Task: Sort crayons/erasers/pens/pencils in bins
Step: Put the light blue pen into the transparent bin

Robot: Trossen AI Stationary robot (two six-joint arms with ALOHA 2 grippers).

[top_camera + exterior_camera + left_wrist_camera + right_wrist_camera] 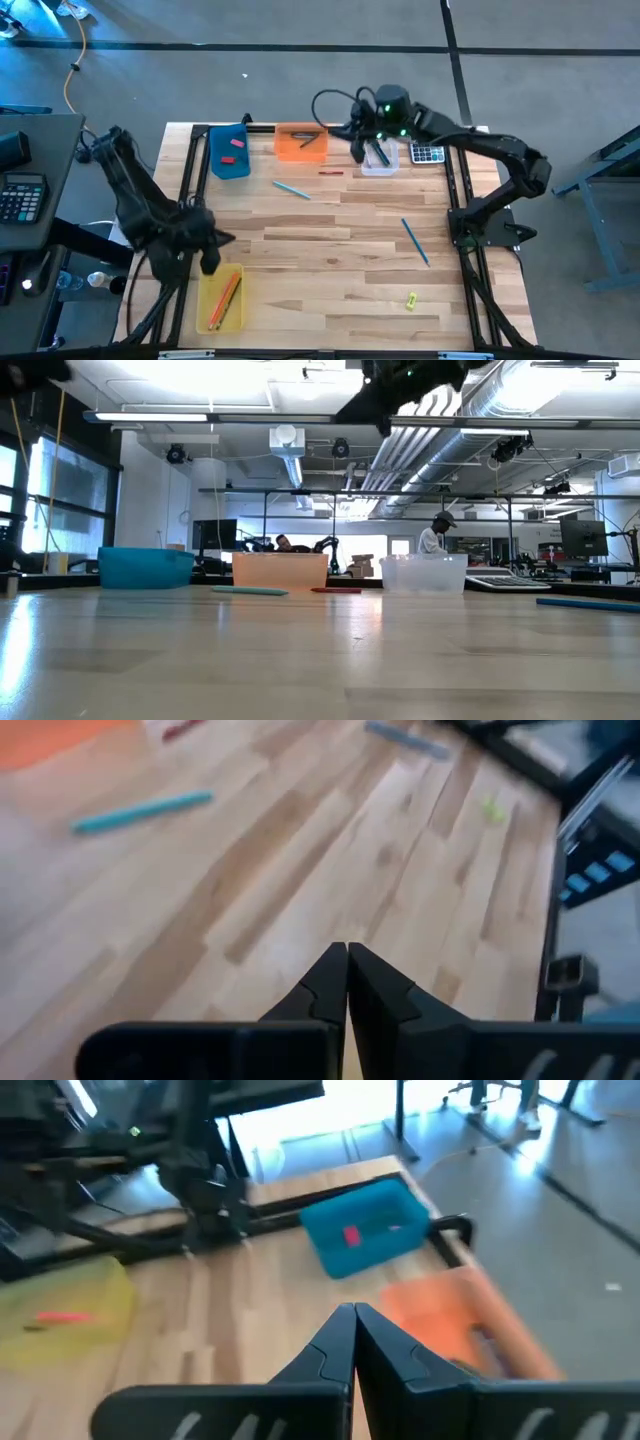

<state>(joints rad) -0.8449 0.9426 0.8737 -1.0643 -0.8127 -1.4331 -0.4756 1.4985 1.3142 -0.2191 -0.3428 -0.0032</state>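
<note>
Overhead: left end effector (346, 982) pinched closed, empty, near yellow bin (220, 298) holding orange pencils (225, 297). Right end effector (354, 1342) closed, empty, above clear bin (379, 159). Teal pen (292, 189), blue pen (415, 241) loose on surface (330, 270).

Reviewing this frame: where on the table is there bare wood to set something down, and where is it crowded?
Free: the wide middle between the teal pen and the blue pen, and the near strip between the yellow bin and the small yellow-green piece. Crowded: the far edge, with the blue bin, orange bin, clear bin, calculator and right gripper.
</note>
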